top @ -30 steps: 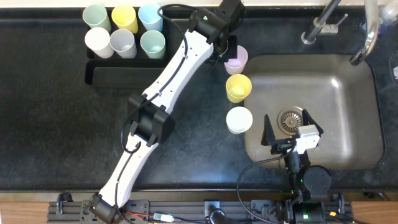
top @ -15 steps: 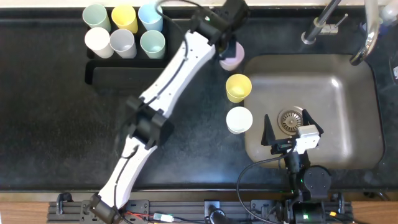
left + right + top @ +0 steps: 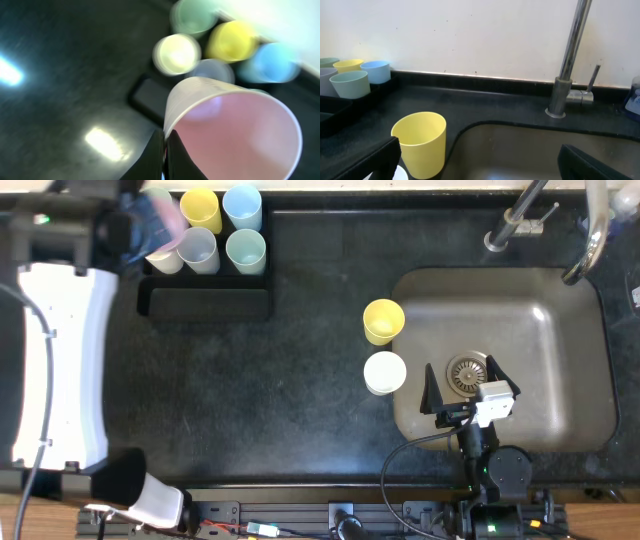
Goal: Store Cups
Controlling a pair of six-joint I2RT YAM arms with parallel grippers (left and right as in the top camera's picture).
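My left gripper (image 3: 164, 146) is shut on the rim of a pink cup (image 3: 235, 135), held high above the cup tray. In the top view the left gripper (image 3: 148, 227) and pink cup (image 3: 168, 213) hang over the tray's far left end. Below it stand white (image 3: 176, 53), yellow (image 3: 232, 40), blue (image 3: 272, 62), green (image 3: 192, 15) and grey (image 3: 212, 72) cups. A yellow cup (image 3: 383, 320) and a white cup (image 3: 384, 372) sit on the counter by the sink's left rim. My right gripper (image 3: 470, 395) rests open over the sink, empty.
The black tray (image 3: 205, 302) has a bare front row. The steel sink (image 3: 540, 350) and faucet (image 3: 570, 55) are at the right. The left arm's white link (image 3: 60, 370) looms over the left counter. The dark counter (image 3: 300, 410) lies between tray and sink.
My left arm lifted the pink cup from beside the sink and swung it left and up over the tray. The right arm stayed still.
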